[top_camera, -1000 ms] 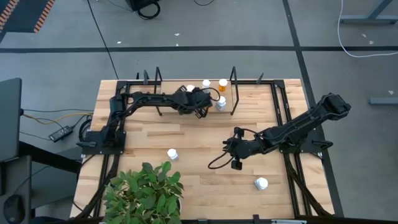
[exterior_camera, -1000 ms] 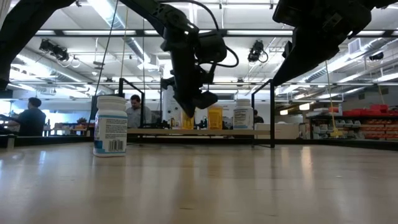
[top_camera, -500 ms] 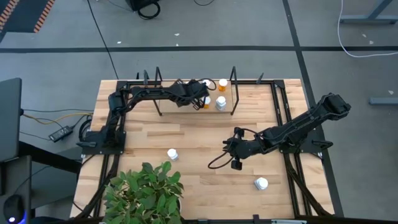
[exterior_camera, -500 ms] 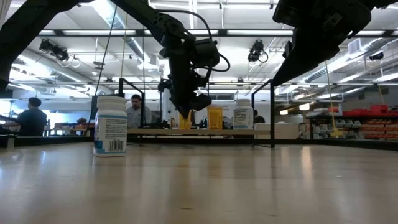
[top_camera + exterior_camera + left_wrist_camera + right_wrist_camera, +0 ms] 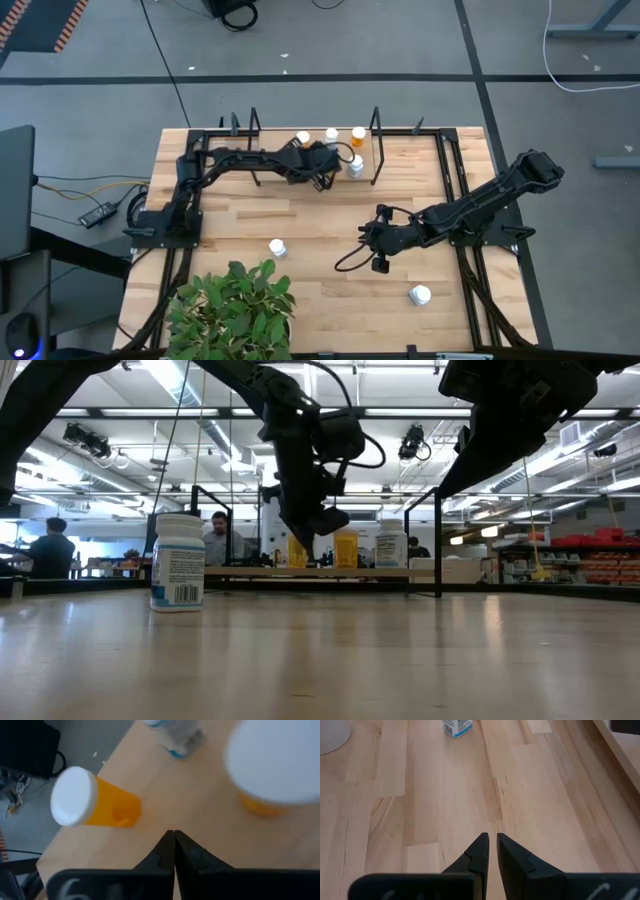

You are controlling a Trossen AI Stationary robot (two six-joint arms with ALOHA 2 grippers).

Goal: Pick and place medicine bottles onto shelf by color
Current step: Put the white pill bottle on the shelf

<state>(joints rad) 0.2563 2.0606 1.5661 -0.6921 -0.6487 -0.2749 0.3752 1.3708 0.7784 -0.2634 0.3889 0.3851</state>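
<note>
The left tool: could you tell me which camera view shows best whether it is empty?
The left wrist view: the left tool has its fingers together, nothing between. The high view shows it above the shelf; the low view only in silhouette.

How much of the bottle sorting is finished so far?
Partly done. Several bottles already stand on the shelf: orange ones and two white ones. The left tool hangs over them, shut and empty. Two white bottles wait on the table, near the idle right tool.
</note>
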